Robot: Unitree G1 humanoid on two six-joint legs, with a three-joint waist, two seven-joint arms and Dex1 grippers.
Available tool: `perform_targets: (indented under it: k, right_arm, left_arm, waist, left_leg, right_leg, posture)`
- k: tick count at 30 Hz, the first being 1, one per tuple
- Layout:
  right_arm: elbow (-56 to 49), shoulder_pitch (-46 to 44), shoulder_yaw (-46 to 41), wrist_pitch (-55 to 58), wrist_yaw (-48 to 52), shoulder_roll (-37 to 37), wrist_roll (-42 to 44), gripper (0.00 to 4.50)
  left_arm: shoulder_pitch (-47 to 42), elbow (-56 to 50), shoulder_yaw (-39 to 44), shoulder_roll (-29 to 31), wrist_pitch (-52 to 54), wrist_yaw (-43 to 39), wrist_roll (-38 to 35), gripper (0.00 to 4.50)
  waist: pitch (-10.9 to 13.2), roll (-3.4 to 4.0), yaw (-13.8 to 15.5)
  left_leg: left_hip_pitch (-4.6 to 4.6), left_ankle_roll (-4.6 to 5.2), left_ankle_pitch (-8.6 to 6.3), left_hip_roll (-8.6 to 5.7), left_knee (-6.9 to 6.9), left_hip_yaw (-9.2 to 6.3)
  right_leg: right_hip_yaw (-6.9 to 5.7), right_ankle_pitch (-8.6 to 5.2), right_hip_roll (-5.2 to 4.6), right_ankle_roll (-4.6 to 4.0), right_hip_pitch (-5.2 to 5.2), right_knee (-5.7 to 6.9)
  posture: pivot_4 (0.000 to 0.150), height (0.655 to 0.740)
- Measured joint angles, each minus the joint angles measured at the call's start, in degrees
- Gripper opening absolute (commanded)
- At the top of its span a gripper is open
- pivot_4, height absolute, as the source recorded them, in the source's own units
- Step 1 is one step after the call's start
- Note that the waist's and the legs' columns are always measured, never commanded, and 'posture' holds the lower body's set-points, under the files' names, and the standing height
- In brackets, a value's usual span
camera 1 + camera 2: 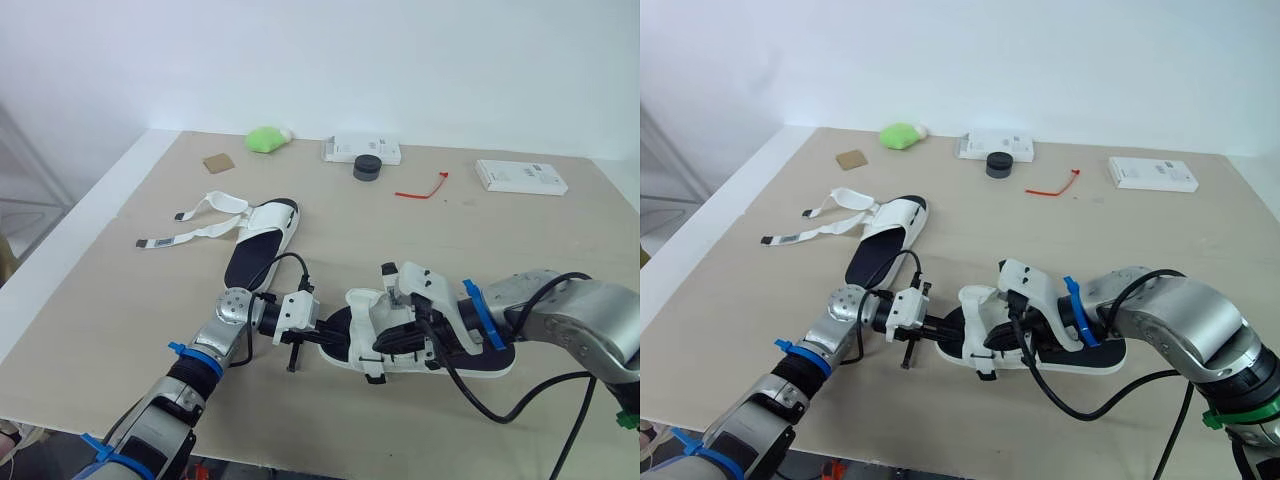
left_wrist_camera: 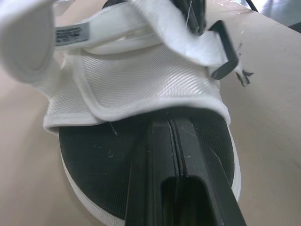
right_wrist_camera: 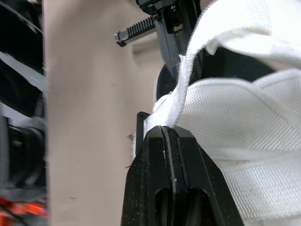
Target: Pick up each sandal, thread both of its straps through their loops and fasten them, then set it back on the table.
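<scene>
You have the near sandal lying flat on the tan table, with its smooth black footbed up and its white woven-mesh upper between the two arms. Your left gripper has its fingers pressed flush together over the toe end, and your right gripper is pinched tight on the edge of a white webbing strap. The second sandal lies well apart behind, its thin straps splayed loose.

Cloth and board surfaces.
Woven white mesh on sandal upper; matt black footbed; smooth matt table.
</scene>
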Motion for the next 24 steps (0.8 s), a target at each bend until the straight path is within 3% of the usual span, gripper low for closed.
perform_targets:
  k: [1, 6, 7, 10, 15, 20, 22, 24]
  right_arm:
    - [0.0, -0.1, 0.1, -0.4, 0.6, 0.1, -0.5, 0.06]
    - [0.4, -0.8, 1.0, -0.8, 3.0, 0.2, -3.3, 1.54]
    - [0.6, -0.9, 1.2, -0.6, 4.0, -0.1, -3.7, 2.12]
    - [2.5, -1.6, 0.5, 0.5, 4.9, -0.2, -3.8, 3.28]
    - [10.7, -4.1, -5.8, 5.6, 11.5, -0.4, 2.7, 3.28]
    - [12.6, -4.9, -13.0, 7.3, 14.8, -2.5, 6.7, 3.28]
    - [12.0, -2.7, -17.7, 8.0, 16.0, -4.3, 9.2, 3.28]
    - [4.9, 6.6, -25.0, 8.2, 18.8, -8.0, 13.1, 3.28]
  left_arm:
    - [0.0, 0.0, 0.0, 0.0, 0.0, 0.0, 0.0, 0.0]
    - [0.0, 0.0, 0.0, 0.0, 0.0, 0.0, 0.0, 0.0]
    - [0.0, 0.0, -0.1, -0.1, 0.0, -0.1, 0.0, 0.0]
    - [0.0, 0.0, -0.2, -0.3, 0.0, -0.2, 0.0, 0.0]
    - [-0.1, 0.0, -0.2, -0.5, 0.0, 0.1, 0.0, 0.0]
    - [-0.2, 0.3, -0.2, -0.5, 0.0, 0.2, 0.0, 0.0]
    - [-0.3, 0.4, -0.2, -0.6, -0.1, 0.2, 0.0, 0.0]
    - [-0.2, 0.4, -0.3, -0.8, -0.4, 0.1, 0.0, 0.0]
  waist:
    - [0.0, -0.02, 0.0]
    - [0.0, 0.0, 0.0]
    - [0.0, 0.0, 0.0]
    - [0.0, 0.0, 0.1]
    - [0.1, 0.14, 0.4]
    - [0.1, 0.19, 0.4]
    - [0.1, 0.16, 0.5]
    - [0.1, 0.13, 0.8]
  left_leg:
    - [0.0, 0.0, 0.0, 0.01, 0.0, 0.0]
    - [0.0, 0.0, 0.0, 0.0, 0.0, -0.02]
    - [0.0, -0.02, -0.01, -0.01, 0.0, -0.02]
    - [0.0, -0.07, -0.04, -0.06, 0.0, -0.02]
    - [0.0, -0.08, -0.05, -0.1, 0.04, 0.04]
    - [0.01, -0.05, -0.03, -0.05, 0.04, 0.03]
    - [0.01, -0.05, -0.03, -0.05, 0.04, 0.06]
    - [0.01, -0.1, -0.06, -0.02, 0.03, 0.07]
  right_leg:
    - [0.01, 0.0, 0.0, 0.0, 0.0, 0.0]
    - [0.0, 0.01, 0.0, 0.02, 0.01, 0.0]
    - [-0.01, 0.0, -0.01, 0.05, 0.03, 0.0]
    - [0.0, -0.01, -0.06, 0.1, 0.06, 0.0]
    - [0.03, 0.05, -0.09, 0.17, 0.06, -0.01]
    - [0.02, -0.03, -0.05, -0.01, 0.05, -0.01]
    - [0.03, -0.01, -0.05, 0.03, 0.06, -0.01]
    - [-0.01, 0.01, -0.04, 0.14, 0.06, -0.01]
  posture:
    - [0.15, 0.74]
    - [0.15, 0.74]
    - [0.15, 0.74]
    - [0.15, 0.74]
    - [0.15, 0.74]
    - [0.15, 0.74]
    - [0.15, 0.74]
    - [0.15, 0.74]
